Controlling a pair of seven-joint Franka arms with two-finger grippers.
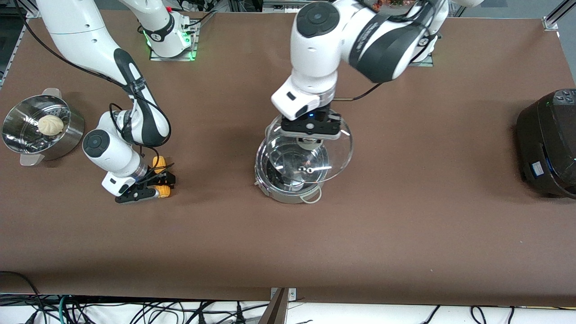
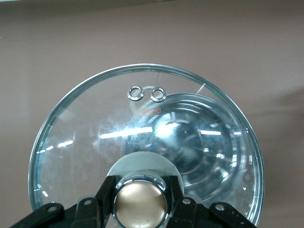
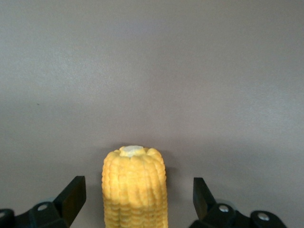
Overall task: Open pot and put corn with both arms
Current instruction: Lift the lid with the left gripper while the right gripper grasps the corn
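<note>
The shiny steel pot (image 1: pixel 272 191) stands mid-table. Its clear glass lid (image 1: pixel 338 153) hangs well above it, lifted off and shifted a little toward the arms' bases. My left gripper (image 1: pixel 309 143) is shut on the lid's metal knob (image 2: pixel 140 204). Through the glass lid (image 2: pixel 80 142) the pot (image 2: pixel 213 142) shows underneath. The yellow corn (image 1: pixel 164 192) lies on the table toward the right arm's end. My right gripper (image 1: pixel 155 186) is down at the table, open, with one finger on each side of the corn (image 3: pixel 134 190) and a gap on both sides.
A steel steamer (image 1: pixel 67 135) holding a white bun (image 1: pixel 50 124) stands at the right arm's end of the table. A big black cooker (image 1: pixel 549 144) sits at the left arm's end. Bare brown tabletop lies between the corn and the pot.
</note>
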